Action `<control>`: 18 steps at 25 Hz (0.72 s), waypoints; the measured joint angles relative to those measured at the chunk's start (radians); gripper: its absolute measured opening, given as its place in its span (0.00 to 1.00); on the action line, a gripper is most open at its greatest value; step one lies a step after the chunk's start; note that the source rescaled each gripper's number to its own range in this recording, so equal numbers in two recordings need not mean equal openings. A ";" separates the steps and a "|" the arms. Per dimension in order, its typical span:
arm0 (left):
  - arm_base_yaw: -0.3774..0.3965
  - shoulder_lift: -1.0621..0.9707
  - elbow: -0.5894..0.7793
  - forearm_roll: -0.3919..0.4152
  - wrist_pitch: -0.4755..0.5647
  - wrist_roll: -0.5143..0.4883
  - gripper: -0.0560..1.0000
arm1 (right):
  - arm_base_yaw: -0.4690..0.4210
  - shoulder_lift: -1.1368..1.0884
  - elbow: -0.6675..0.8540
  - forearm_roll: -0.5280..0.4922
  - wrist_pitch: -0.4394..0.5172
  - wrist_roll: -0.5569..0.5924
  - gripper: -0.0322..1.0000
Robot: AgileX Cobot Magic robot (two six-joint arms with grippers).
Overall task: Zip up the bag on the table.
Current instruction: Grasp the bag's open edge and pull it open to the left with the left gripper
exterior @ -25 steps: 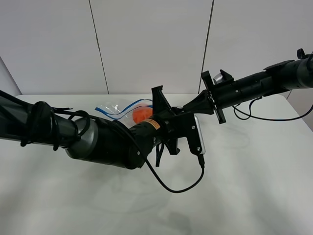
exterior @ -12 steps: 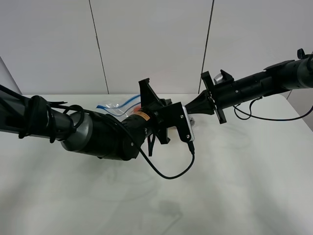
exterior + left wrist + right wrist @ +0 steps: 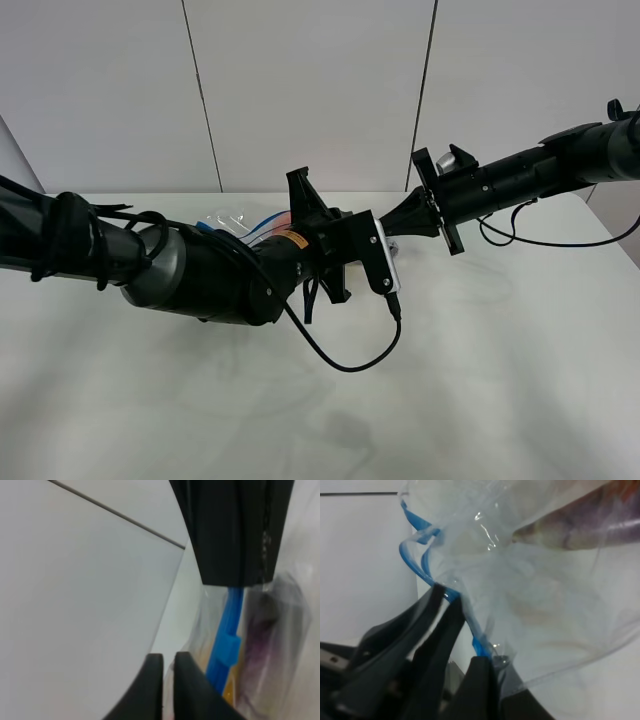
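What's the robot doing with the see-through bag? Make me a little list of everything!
bag: clear plastic, mostly hidden behind the left arm from above
zipper strip: blue, its two halves apart in places
inside: purple eggplant
left gripper: pinching the zipper strip
right gripper: closed on the bag's zipper edge
table: white

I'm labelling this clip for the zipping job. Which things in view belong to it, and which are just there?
In the job: the bag, its blue zipper strip, left gripper, right gripper, the table.
Just there: purple eggplant inside the bag, black cable, wall panels.
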 joint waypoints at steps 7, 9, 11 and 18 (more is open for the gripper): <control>0.000 -0.081 0.000 0.008 0.123 -0.065 0.51 | -0.024 0.000 0.000 0.012 0.001 0.000 0.03; 0.000 -0.085 0.000 0.011 0.187 -0.071 0.53 | -0.024 0.000 0.000 0.018 0.001 0.000 0.03; 0.000 -0.085 0.000 0.027 0.234 -0.078 0.53 | -0.024 0.000 0.000 0.021 0.001 0.000 0.03; -0.005 -0.078 0.000 0.094 0.194 -0.093 0.53 | -0.024 0.000 0.000 0.029 0.001 0.000 0.03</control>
